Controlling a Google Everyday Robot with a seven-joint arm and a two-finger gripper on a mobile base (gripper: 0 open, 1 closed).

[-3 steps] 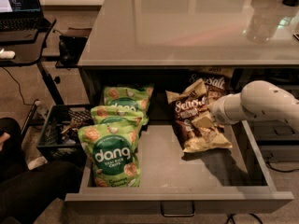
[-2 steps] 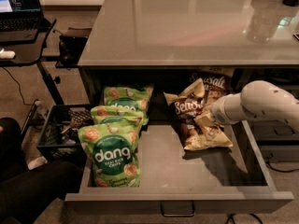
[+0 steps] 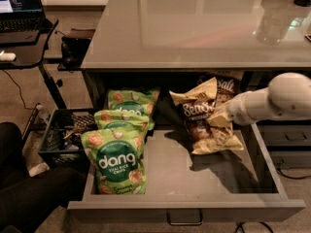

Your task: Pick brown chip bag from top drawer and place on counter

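Observation:
The brown chip bag (image 3: 199, 111) hangs tilted and crumpled in the right half of the open top drawer (image 3: 184, 208), its tan bottom edge just off the drawer floor. My gripper (image 3: 221, 116) reaches in from the right on a white arm and is pressed into the bag's right edge, shut on it. The fingertips are mostly hidden by the bag. The glossy grey counter (image 3: 194, 28) lies above and behind the drawer.
Three green "dang" bags (image 3: 116, 161) fill the drawer's left half. A second brown bag (image 3: 223, 84) leans at the drawer's back. A black desk with a laptop (image 3: 19, 13), a black crate (image 3: 63, 135) and a person's leg (image 3: 19, 183) are at the left.
The brown chip bag has shifted slightly up with my gripper, and it looks more crumpled. The green bags have not moved.

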